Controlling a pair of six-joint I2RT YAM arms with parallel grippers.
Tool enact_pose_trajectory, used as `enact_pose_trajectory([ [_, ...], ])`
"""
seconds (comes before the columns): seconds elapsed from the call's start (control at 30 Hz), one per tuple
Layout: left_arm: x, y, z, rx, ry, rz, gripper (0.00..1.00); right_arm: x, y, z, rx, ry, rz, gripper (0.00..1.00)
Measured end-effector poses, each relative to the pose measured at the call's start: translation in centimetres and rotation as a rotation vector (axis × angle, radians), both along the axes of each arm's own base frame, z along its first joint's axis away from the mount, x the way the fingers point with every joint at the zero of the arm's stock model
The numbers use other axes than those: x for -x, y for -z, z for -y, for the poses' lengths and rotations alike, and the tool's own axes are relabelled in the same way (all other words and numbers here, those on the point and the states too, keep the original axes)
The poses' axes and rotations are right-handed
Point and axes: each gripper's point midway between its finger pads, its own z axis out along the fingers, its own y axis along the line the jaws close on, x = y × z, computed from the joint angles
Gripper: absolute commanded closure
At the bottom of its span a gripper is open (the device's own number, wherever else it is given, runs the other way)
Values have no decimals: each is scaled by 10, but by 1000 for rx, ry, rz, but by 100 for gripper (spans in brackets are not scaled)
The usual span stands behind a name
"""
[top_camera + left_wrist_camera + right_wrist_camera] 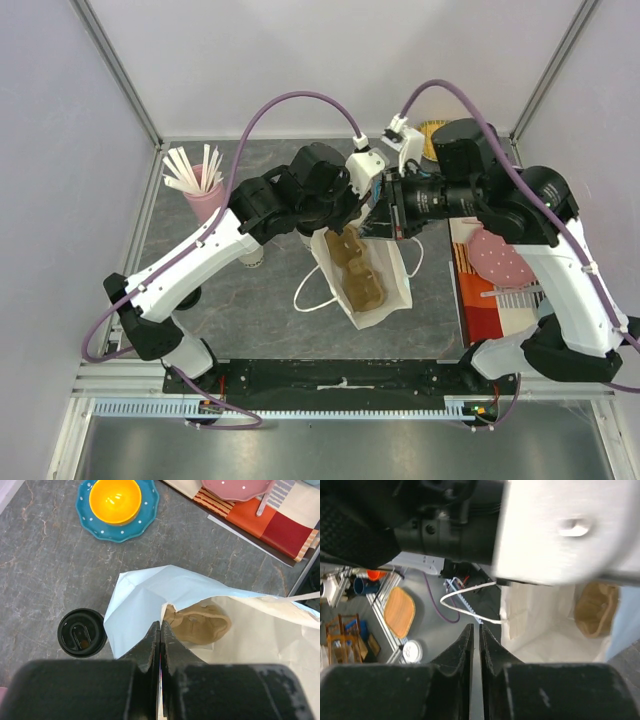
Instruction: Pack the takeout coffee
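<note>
The takeout coffee [82, 632], a cup with a round black lid, stands on the grey table just left of the white paper bag [145, 600]; in the top view the arms hide it. My left gripper [160, 625] is shut on the bag's upper rim. The bag [375, 285] lies open with a brown cardboard cup carrier [355, 268] inside. My right gripper [475, 627] hovers at the bag's other rim, beside its white handle loop [465, 607]. Its fingers are almost together with a thin slit between them. No paper is in that slit.
A pink cup of white sticks [203, 195] stands at the back left. A white cup [250, 258] sits partly under the left arm. A blue plate with a yellow bowl [117, 505] is beyond the bag. A pink plate [495, 258] rests on a patterned mat [480, 300] at the right.
</note>
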Motion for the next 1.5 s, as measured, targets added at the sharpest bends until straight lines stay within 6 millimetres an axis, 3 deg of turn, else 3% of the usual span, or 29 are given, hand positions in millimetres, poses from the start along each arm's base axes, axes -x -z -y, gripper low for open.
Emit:
enact_pose_trajectory([
  [0.07, 0, 0, 0, 6, -9, -9, 98, 6, -1, -12, 8, -60, 28, 94],
  [0.23, -7, 3, -3, 16, -47, -35, 98, 11, 30, -11, 93, -78, 1, 99],
  [0.47, -13, 9, -6, 43, -100, -105, 98, 30, 53, -26, 133, -110, 54, 100],
  [0.63, -12, 9, -6, 72, -117, -144, 98, 39, 83, -39, 189, -87, 75, 100],
  [0.8, -13, 15, -7, 89, -126, -189, 98, 19, 127, -20, 331, 73, 85, 100],
  [0.93, -5, 31, -8, 90, -115, -253, 98, 4, 136, -2, 373, 201, 112, 100],
  [1.13, 9, 53, -12, 91, -109, -338, 98, -6, 153, 2, 416, 270, 116, 100],
  [1.5, 1, 54, -14, 127, -128, -365, 98, 6, 205, 11, 525, 162, 102, 100],
])
